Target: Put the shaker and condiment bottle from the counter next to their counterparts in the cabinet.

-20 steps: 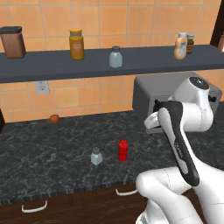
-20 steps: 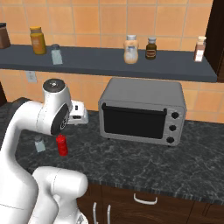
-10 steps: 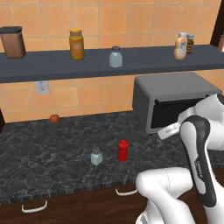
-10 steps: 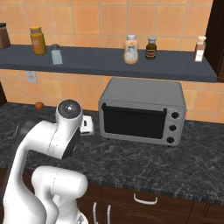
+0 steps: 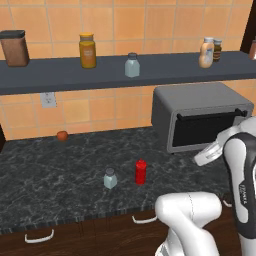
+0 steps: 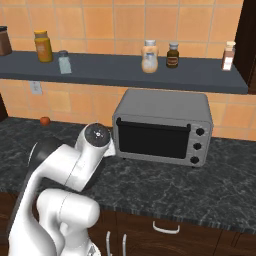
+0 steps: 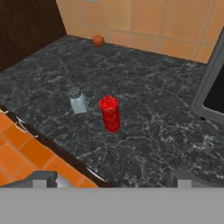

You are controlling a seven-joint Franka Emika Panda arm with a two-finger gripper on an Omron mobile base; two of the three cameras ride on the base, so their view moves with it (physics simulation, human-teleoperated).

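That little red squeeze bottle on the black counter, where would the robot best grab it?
Probably around the wide body of the red squeeze bottle, below its narrower nozzle. It stands upright, so a level approach from the front edge of the counter suits it. The shaker stands apart on one side, leaving the open end effector room.

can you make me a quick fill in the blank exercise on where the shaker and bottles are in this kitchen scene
1. The red condiment bottle stands on the ____.
2. Right beside it stands the small ____, grey-capped.
3. On the shelf, a larger shaker stands next to an amber ____.
4. The beige bottle stands on the shelf above the grey ____.

Missing words: counter; shaker; jar; toaster oven
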